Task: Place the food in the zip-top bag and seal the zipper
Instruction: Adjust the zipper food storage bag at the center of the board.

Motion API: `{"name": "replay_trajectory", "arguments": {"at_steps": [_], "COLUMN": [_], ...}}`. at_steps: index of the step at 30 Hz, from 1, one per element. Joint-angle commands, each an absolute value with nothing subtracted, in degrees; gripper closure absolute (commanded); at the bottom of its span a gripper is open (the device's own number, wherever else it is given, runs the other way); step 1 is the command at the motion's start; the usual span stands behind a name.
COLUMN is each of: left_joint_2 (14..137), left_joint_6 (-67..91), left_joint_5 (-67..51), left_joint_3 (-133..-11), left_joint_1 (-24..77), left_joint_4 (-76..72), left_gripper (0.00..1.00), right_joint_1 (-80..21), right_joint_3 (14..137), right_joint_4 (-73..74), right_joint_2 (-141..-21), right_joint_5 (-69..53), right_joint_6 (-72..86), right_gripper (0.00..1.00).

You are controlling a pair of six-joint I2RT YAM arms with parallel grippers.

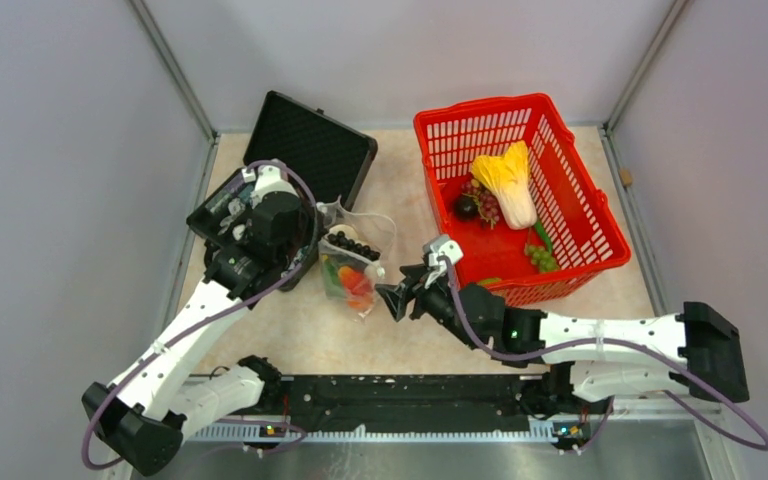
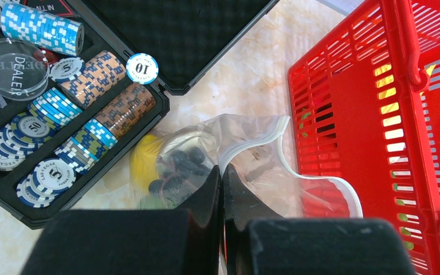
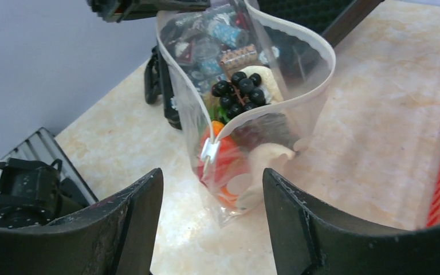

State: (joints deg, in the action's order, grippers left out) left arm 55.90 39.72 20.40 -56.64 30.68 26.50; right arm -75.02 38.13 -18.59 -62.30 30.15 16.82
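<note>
The clear zip-top bag (image 1: 350,277) stands on the table between my grippers with its mouth open. Inside it, dark grapes (image 3: 238,91), a white mushroom (image 3: 265,86) and red and orange fruit (image 3: 224,166) show in the right wrist view, and a yellow lemon (image 2: 143,157) in the left wrist view. My left gripper (image 2: 222,172) is shut on the zipper strip (image 2: 315,180) at one end of the mouth and holds it up. It also shows in the top view (image 1: 320,238). My right gripper (image 3: 212,175) is open and empty, just short of the bag's other end (image 1: 400,298).
A red mesh basket (image 1: 580,235) stands at the right rear. It holds a pale cabbage (image 1: 508,180), dark grapes (image 1: 482,205) and green pieces (image 1: 540,255). An open black case (image 1: 310,145) with poker chips (image 2: 63,109) lies behind the left gripper.
</note>
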Motion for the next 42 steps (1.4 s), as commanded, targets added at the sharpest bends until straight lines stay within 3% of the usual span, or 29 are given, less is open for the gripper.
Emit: {"name": "replay_trajectory", "arguments": {"at_steps": [1, 7, 17, 26, 32, 40, 42], "left_joint_2": [54.98, 54.91, 55.64, 55.17, 55.13, 55.13, 55.18], "left_joint_6": [41.35, 41.34, 40.78, 40.44, 40.17, 40.12, 40.12], "left_joint_5": [21.21, 21.06, 20.08, 19.74, 19.02, 18.35, 18.45], "left_joint_3": [-55.96, -55.81, -56.80, -57.00, -57.04, -56.88, -56.87], "left_joint_1": [30.61, 30.56, 30.50, 30.09, 30.01, 29.93, 29.89], "left_joint_4": [21.65, 21.79, 21.46, 21.40, 21.19, 21.02, 20.92], "left_gripper": [1.00, 1.00, 1.00, 1.00, 1.00, 1.00, 1.00], "right_joint_1": [-77.41, -77.43, -77.81, -77.87, -77.71, -77.14, -76.51], "right_joint_3": [34.67, 32.78, 33.62, 30.53, 33.87, 36.76, 36.70], "right_joint_4": [-33.89, -39.79, -56.07, -89.49, -98.67, -98.64, -98.62], "right_joint_2": [-64.04, -67.72, -80.47, -95.12, -101.39, -103.07, -103.18], "right_joint_5": [33.90, 39.56, 37.66, 41.01, 46.42, 45.26, 45.00], "right_joint_6": [18.52, 19.88, 13.19, 0.62, -6.67, -6.37, -4.75], "right_gripper": [0.37, 0.32, 0.30, 0.31, 0.45, 0.44, 0.55]}}
